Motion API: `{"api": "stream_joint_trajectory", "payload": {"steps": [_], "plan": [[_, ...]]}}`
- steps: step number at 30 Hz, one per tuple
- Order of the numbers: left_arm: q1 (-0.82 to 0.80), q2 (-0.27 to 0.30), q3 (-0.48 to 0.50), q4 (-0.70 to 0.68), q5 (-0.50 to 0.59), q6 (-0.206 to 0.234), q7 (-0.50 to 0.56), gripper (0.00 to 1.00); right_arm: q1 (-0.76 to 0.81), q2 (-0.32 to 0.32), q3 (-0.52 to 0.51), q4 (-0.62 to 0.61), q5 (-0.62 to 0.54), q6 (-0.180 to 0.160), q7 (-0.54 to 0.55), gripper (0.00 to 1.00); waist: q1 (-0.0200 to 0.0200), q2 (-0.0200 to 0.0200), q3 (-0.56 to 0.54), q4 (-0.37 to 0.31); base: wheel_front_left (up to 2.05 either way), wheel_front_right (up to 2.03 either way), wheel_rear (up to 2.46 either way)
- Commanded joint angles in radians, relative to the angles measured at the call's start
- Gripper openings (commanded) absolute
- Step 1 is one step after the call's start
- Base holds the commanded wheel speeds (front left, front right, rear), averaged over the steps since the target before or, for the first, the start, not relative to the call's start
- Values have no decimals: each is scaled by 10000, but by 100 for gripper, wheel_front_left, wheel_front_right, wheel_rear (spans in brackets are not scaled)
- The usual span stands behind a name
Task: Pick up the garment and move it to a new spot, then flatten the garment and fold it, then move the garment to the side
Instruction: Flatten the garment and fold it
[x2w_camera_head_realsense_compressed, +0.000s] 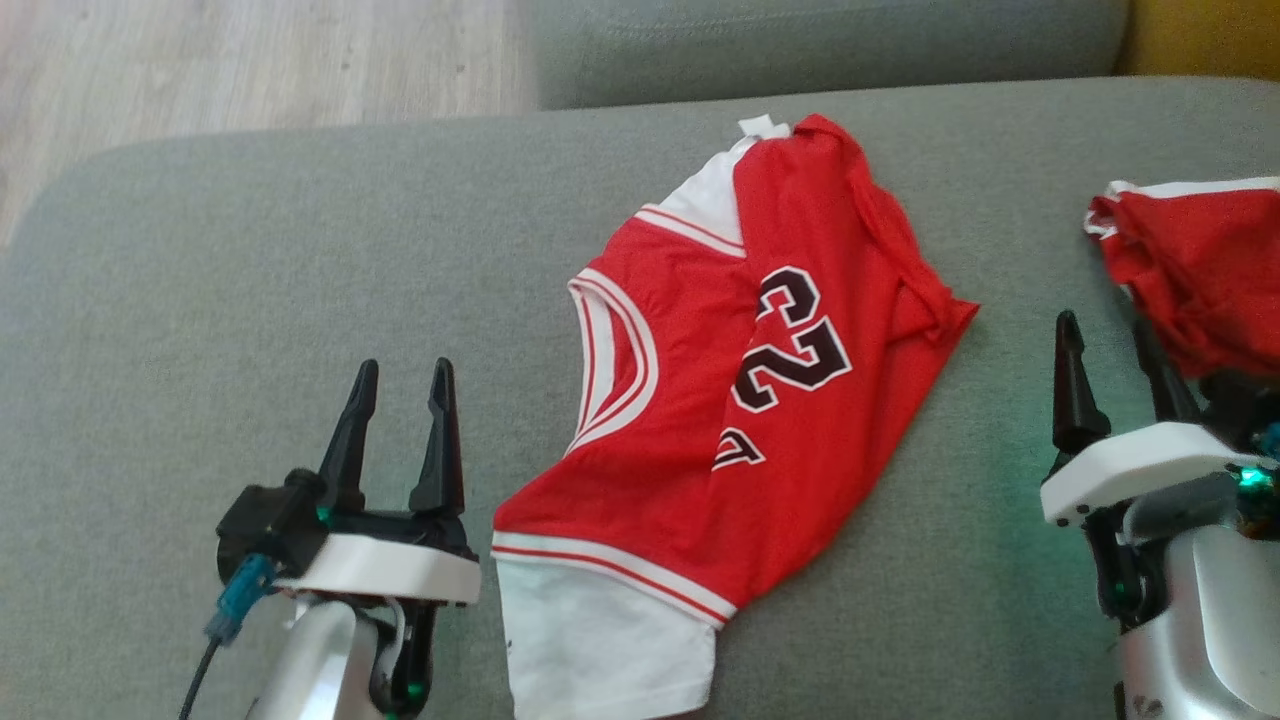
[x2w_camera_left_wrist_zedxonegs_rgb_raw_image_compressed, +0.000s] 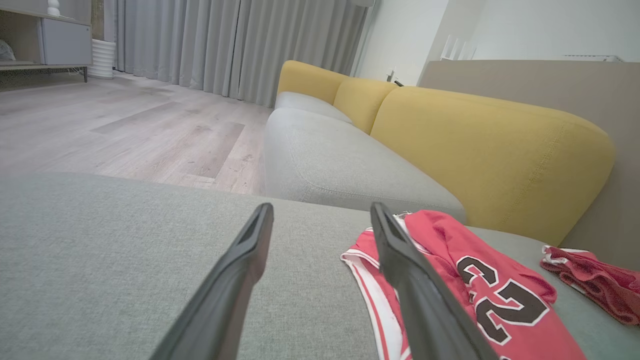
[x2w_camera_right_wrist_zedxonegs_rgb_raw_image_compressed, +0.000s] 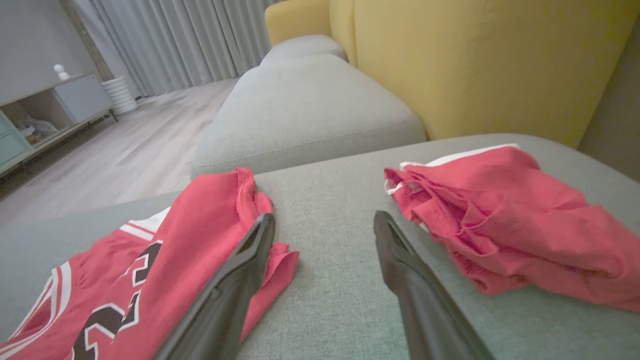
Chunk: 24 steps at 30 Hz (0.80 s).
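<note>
The red jersey (x2w_camera_head_realsense_compressed: 720, 400) lies in the middle of the head view on the grey cushion (x2w_camera_head_realsense_compressed: 250, 280). It is folded lengthwise with its black number facing up. A white-trimmed opening runs along its left edge, and white fabric shows at its lower end near the bottom of the frame. The left gripper (x2w_camera_head_realsense_compressed: 405, 365) stands at the lower left, near the jersey's left edge but clear of it, its jaws spread and empty. The right gripper (x2w_camera_head_realsense_compressed: 1106, 322) is at the right edge, apart from the jersey, its jaws also spread with nothing between them. A second red garment (x2w_camera_head_realsense_compressed: 1200, 270) lies crumpled at the far right, just beside that gripper. Wooden floor (x2w_camera_head_realsense_compressed: 200, 60) shows in the upper left corner and a yellow backrest (x2w_camera_head_realsense_compressed: 1200, 35) in the upper right.
</note>
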Motion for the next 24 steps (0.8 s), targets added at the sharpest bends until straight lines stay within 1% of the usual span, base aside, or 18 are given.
{"api": "stream_joint_trajectory", "payload": {"steps": [1, 5, 6, 10, 16, 24], "plan": [[-307, 72, 294, -317, 155, 34, -65, 100, -466, 8, 134, -198, -54, -7, 151, 100, 1, 0, 197, 120, 0, 0, 0], [-508, 72, 210, -314, 159, 17, -65, 100, -805, 10, -92, 593, -423, -7, 751, 100, 1, 0, 591, 347, 0, 0, 0], [-508, 72, 210, -314, 159, 17, -65, 100, -805, 10, -92, 593, -423, -7, 751, 100, 1, 0, 591, 347, 0, 0, 0], [-698, 72, 74, -276, 158, -2, -65, 100, -1261, 11, -207, 1558, -973, -7, 960, 100, 1, 0, 944, 591, 0, 0, 0], [-868, 72, 75, -194, 222, -26, -65, 100, -2032, 11, -81, 2873, -1185, -7, 594, 100, 1, 0, 1214, 844, 0, 0, 0], [-892, 72, 84, -194, 304, -48, -65, 100, -2976, 12, -42, 4341, -1390, -7, -82, 100, 1, 0, 1344, 950, 0, 0, 0]]}}
